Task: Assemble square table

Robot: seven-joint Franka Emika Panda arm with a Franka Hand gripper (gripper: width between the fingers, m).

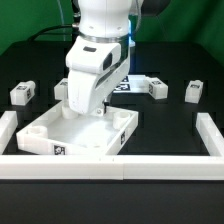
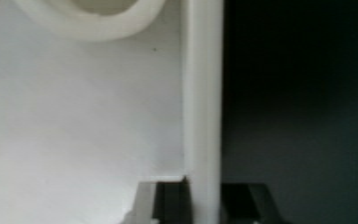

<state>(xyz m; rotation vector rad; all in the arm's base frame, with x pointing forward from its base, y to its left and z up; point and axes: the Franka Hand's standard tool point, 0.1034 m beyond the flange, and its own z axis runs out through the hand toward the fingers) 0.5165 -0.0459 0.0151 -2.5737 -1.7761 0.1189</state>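
In the exterior view we see the tabletop [image 1: 90, 143] front and centre under the arm [image 1: 98, 70], with loose legs [image 1: 192, 92] lying behind it; we judge none fitted yet. In the wrist view the gripper [image 2: 206, 205] is clamped on the tabletop's rim [image 2: 202, 100], near a corner socket [image 2: 96, 20].

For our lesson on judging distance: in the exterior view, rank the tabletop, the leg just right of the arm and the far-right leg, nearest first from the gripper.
1. Tabletop: the gripper is shut on its rim.
2. Leg just right of the arm, beyond the tabletop.
3. Far-right leg, near the view's right edge.
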